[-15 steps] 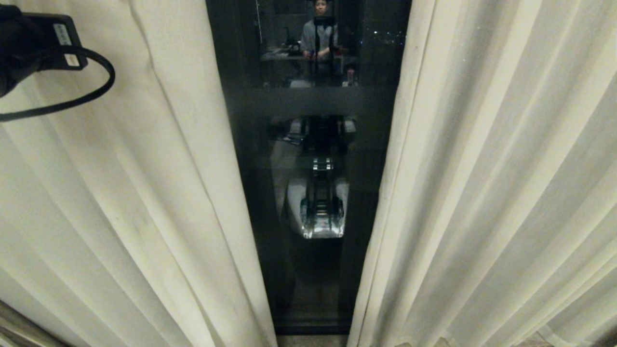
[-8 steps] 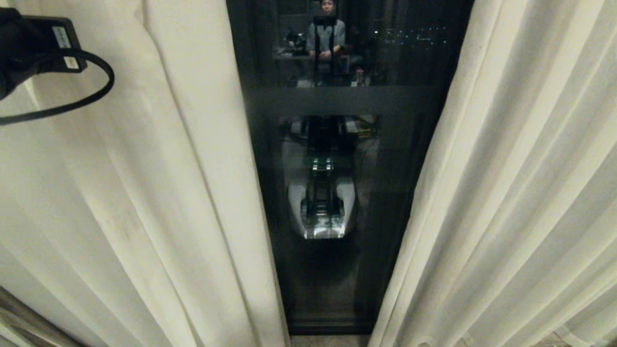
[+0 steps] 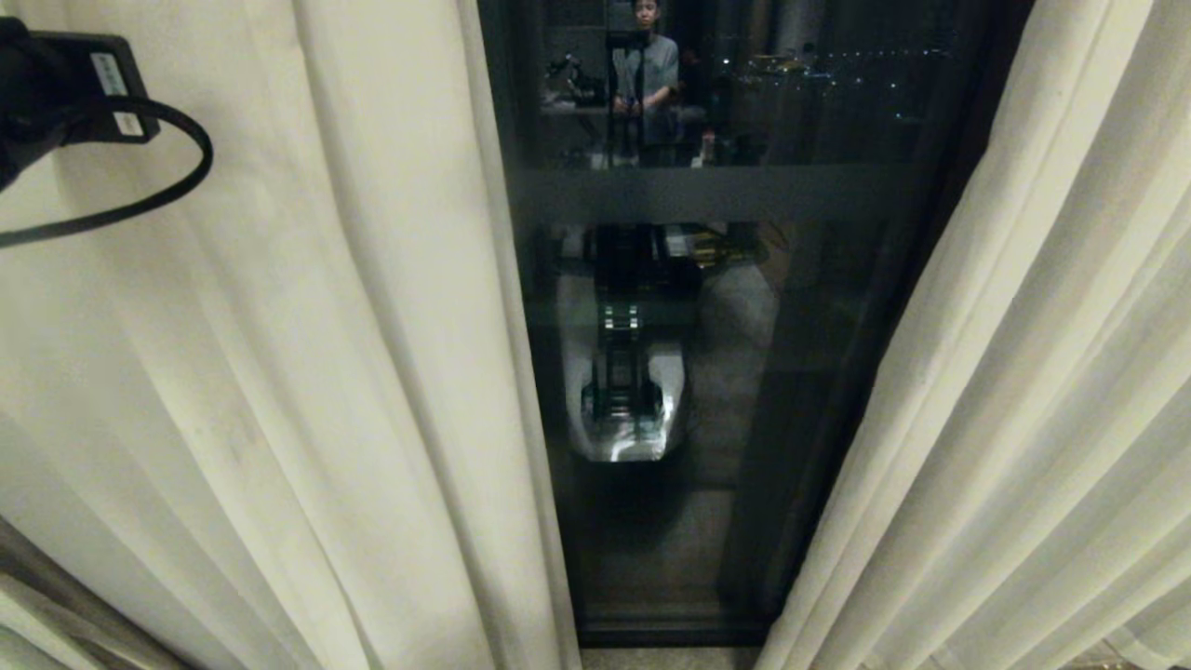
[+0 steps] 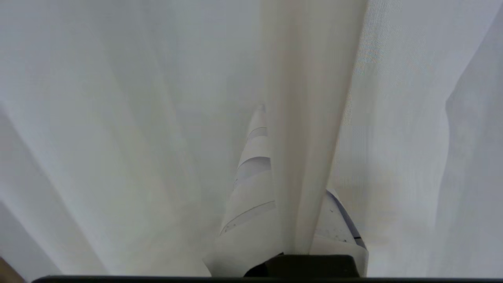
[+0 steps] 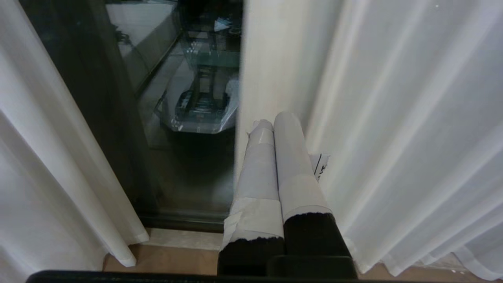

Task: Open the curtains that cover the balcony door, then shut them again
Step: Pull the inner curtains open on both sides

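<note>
Fabric sits pinched in my left gripper (image 4: 292, 173), clamped on a fold of the left curtain (image 3: 307, 372); my right gripper (image 5: 275, 122) hangs closed, empty. Over the last second the gap has widened, baring more balcony door (image 3: 744, 391) toward three o'clock: opening underway. Panels hang twelve-to-six
</note>
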Controlling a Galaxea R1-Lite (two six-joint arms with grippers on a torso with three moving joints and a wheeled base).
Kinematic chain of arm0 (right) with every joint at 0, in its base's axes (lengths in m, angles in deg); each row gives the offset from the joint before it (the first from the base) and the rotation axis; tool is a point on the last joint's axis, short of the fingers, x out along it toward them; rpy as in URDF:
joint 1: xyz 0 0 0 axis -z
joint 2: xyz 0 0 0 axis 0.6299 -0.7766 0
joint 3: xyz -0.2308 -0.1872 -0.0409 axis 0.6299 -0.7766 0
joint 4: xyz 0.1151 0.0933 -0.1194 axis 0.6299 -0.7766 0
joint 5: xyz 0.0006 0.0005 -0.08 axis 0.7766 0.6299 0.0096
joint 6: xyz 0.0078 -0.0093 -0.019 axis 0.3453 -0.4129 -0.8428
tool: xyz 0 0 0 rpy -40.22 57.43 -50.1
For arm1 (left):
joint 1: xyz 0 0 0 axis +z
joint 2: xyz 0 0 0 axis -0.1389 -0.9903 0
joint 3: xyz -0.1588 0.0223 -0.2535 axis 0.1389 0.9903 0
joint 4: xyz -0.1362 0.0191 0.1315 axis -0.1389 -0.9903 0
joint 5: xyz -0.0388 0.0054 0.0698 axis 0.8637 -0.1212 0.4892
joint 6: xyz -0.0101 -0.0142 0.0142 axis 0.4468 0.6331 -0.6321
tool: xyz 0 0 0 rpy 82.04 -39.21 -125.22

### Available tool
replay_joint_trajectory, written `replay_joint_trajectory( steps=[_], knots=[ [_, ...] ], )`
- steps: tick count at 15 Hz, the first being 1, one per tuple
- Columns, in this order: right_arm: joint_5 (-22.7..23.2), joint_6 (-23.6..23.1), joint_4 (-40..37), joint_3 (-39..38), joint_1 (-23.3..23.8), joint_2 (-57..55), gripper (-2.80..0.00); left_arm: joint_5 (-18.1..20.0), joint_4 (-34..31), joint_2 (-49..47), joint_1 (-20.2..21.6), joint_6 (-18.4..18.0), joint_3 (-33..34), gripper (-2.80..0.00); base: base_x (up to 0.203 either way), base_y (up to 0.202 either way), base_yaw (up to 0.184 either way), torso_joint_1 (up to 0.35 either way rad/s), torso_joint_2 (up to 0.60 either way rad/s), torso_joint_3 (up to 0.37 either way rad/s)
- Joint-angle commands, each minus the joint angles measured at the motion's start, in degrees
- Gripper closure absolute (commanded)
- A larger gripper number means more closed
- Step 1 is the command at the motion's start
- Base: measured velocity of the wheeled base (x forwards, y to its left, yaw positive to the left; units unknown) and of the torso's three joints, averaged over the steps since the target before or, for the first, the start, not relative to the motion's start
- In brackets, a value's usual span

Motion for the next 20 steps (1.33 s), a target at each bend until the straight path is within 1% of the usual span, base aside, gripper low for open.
replay_joint_trajectory(
  steps=[1,8,11,15,17,20],
  knots=[
    [0.04,-0.04,-0.01,-0.01,0.00,-0.06,0.00,-0.19,0.16,0.22,-0.01,-0.08,0.41,0.00,0.000,0.189,0.002,0.002,0.00,0.005],
    [0.04,-0.04,-0.01,-0.01,0.00,-0.06,0.00,-0.19,0.09,0.93,-0.01,-0.08,1.10,0.00,0.000,0.189,0.000,0.003,0.00,0.002],
    [0.04,-0.04,-0.01,-0.01,0.00,-0.06,0.00,-0.28,0.09,0.93,0.07,0.96,1.18,0.00,0.000,0.190,-0.001,0.003,0.00,0.002],
    [0.04,-0.04,-0.01,-0.01,0.00,-0.06,0.00,-0.36,0.09,1.03,0.08,1.06,1.73,0.00,0.000,0.184,0.001,0.002,0.00,0.001],
    [0.04,-0.04,-0.01,-0.01,0.00,-0.06,0.00,-0.28,0.09,1.63,0.08,1.11,2.27,0.00,0.000,0.080,0.001,0.007,0.00,0.003],
    [0.04,-0.04,-0.01,-0.01,0.00,-0.06,0.00,-0.19,0.09,2.25,0.08,1.15,2.59,0.00,0.000,0.000,0.000,0.000,0.00,0.000]
  ],
)
